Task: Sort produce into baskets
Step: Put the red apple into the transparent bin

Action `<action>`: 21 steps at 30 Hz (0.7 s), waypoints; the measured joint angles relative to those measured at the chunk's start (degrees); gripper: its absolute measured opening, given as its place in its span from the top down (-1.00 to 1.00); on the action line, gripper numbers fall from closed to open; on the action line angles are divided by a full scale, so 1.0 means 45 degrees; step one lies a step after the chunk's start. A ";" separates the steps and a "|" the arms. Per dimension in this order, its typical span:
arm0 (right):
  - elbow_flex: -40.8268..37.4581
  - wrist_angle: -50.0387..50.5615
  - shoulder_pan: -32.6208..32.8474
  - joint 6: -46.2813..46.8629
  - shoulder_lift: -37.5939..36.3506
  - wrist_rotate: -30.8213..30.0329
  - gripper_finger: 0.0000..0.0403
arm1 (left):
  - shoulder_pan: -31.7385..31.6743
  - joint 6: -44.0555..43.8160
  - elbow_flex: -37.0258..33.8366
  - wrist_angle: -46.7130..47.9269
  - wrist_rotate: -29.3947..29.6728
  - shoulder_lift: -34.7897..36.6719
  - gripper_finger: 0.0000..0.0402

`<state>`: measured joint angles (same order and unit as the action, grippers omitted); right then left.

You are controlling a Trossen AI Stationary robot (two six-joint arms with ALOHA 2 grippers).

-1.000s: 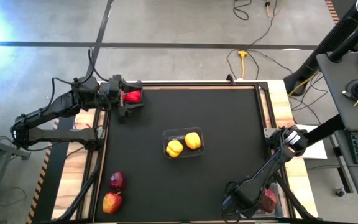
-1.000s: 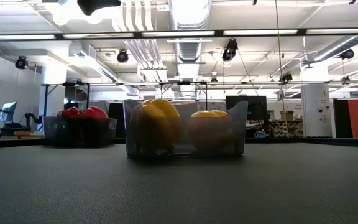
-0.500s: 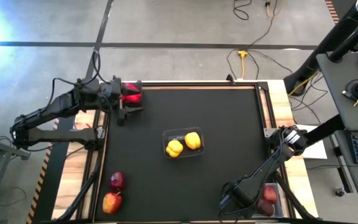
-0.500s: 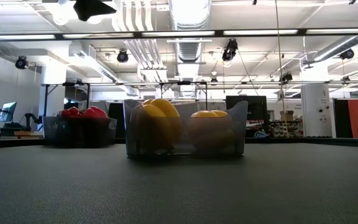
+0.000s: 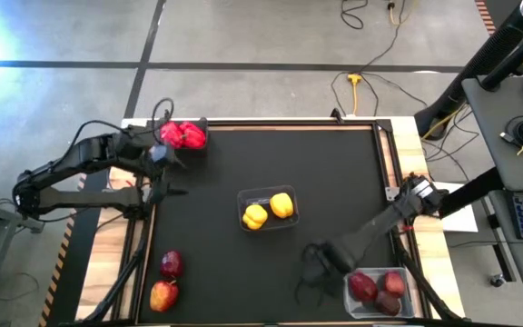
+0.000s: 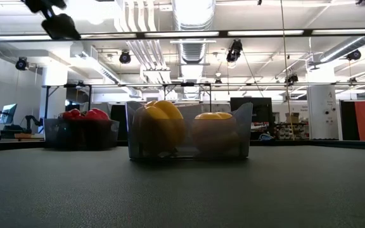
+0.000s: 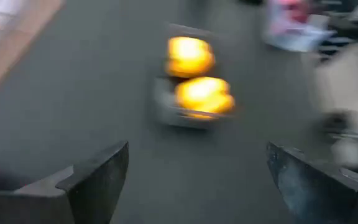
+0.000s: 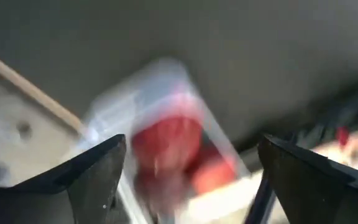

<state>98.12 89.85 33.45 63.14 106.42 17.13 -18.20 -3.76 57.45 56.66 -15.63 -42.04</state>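
A clear basket (image 5: 268, 210) in the table's middle holds two yellow peppers (image 5: 281, 204); it also shows in the left wrist view (image 7: 191, 87). A dark basket (image 5: 187, 136) at the far left corner holds red peppers (image 6: 81, 115). A clear basket (image 5: 377, 292) at the near right holds three dark red apples (image 8: 166, 146). Two apples (image 5: 171, 264) lie on the table at the near left. My left gripper (image 5: 163, 178) is open and empty, raised near the dark basket. My right gripper (image 5: 309, 271) is open and empty, left of the apple basket.
The black mat has bare room between the baskets and along the right and near middle. Wooden table borders (image 5: 423, 145) frame the mat. Cables and a desk (image 5: 516, 118) lie beyond the table's right edge.
My left gripper has drawn back from over the dark basket toward the table's near left and come down lower. My right gripper has left the apple basket and gone toward the table's left. The apple basket now shows three apples uncovered.
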 joint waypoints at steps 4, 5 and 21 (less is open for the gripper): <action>0.0938 -0.0031 -0.1073 -0.0463 -0.0465 -0.3712 -0.67 | 0.0937 -0.1873 0.0000 0.0054 -0.1464 0.0002 -0.76; 0.1179 -0.0041 -0.1321 -0.0867 -0.0538 -0.4609 -0.65 | 0.1297 -0.2416 0.0000 0.0181 -0.1385 -0.0053 -0.76; 0.4090 -0.0831 -0.5053 -1.0833 -0.0717 -0.9858 -0.72 | 1.0289 -1.6012 -0.0131 0.0751 0.5734 -0.2118 -0.75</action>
<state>116.53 86.11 10.71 14.39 103.20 -27.23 28.10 -75.81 56.86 60.04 10.17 -51.57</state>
